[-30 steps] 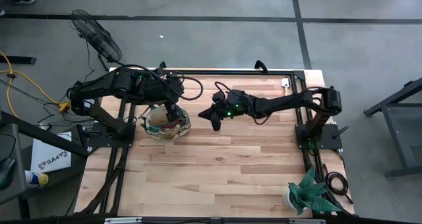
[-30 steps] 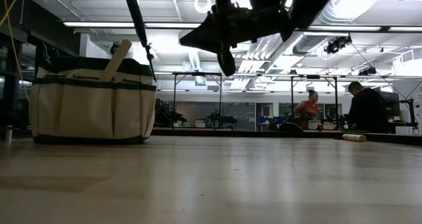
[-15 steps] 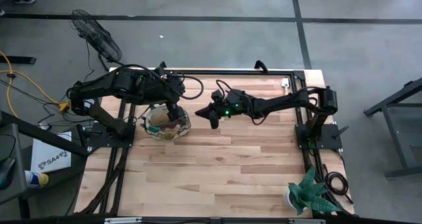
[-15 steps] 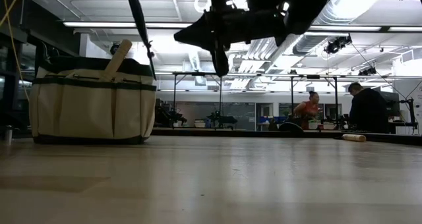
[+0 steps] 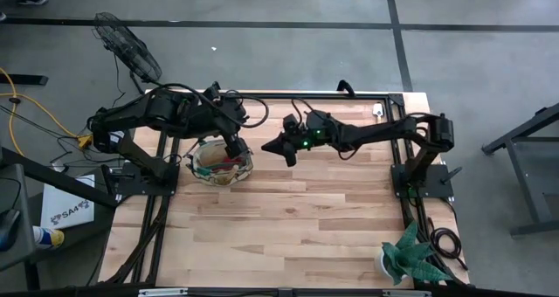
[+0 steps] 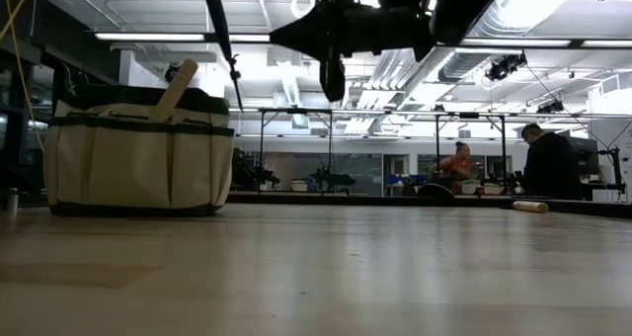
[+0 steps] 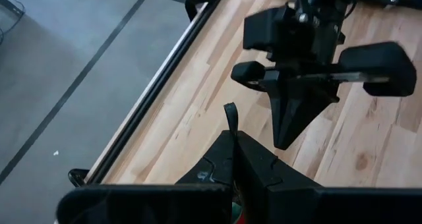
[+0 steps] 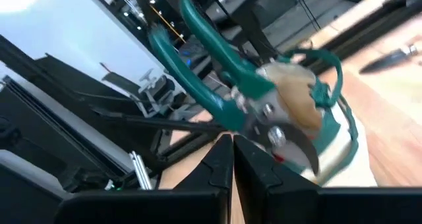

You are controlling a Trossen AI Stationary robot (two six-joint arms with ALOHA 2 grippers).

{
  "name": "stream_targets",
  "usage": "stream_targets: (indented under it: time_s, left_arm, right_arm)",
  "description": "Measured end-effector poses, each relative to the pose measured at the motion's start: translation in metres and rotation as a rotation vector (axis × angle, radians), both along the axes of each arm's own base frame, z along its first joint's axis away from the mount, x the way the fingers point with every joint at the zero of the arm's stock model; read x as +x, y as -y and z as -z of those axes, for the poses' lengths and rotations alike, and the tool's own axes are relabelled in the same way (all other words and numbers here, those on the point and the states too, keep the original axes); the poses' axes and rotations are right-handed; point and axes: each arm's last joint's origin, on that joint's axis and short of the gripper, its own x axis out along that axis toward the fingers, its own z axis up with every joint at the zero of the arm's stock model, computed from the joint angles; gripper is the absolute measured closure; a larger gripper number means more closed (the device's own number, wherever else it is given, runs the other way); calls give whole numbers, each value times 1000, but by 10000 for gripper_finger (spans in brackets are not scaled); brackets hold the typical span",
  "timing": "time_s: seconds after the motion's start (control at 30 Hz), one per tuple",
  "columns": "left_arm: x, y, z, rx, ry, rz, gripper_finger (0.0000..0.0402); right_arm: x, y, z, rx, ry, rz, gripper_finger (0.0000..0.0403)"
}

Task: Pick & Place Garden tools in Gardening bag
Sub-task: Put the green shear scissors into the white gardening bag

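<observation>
— What is sitting where on the table [image 5: 288, 218]?
— The gardening bag [image 6: 138, 163] is standing at its back left, with a wooden handle [image 6: 176, 87] poking out.
— And the arms?
— The left gripper [image 5: 234, 147] is hanging over the bag's rim, fingers pressed together. The right gripper [image 5: 286, 148] is hovering just beside the bag, fingers also closed to a point.
— The pruning shears [image 8: 244, 85]?
— They are tilting over the bag, green handles up; I cannot tell what is holding them.
</observation>
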Motion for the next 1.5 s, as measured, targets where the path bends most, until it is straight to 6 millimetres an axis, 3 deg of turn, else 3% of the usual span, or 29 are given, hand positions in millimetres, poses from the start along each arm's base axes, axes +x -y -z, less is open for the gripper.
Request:
stream_targets:
  time_s: [0.27, 0.63, 0.8, 1.5]
  left_arm:
    - [0, 0, 0, 4, -3, 4, 402]
    - [-5, 0, 4, -5, -73, 3, 401]
    - [-12, -1, 9, -25, -137, -35, 401]
    - [-11, -1, 8, -28, -122, -46, 402]
  right_arm:
    - [-15, -2, -33, -93, 119, -80, 399]
    - [-46, -8, -71, -184, 129, -90, 399]
    - [-55, -8, -75, -190, 69, -59, 399]
    - [-56, -7, -65, -170, -34, -54, 398]
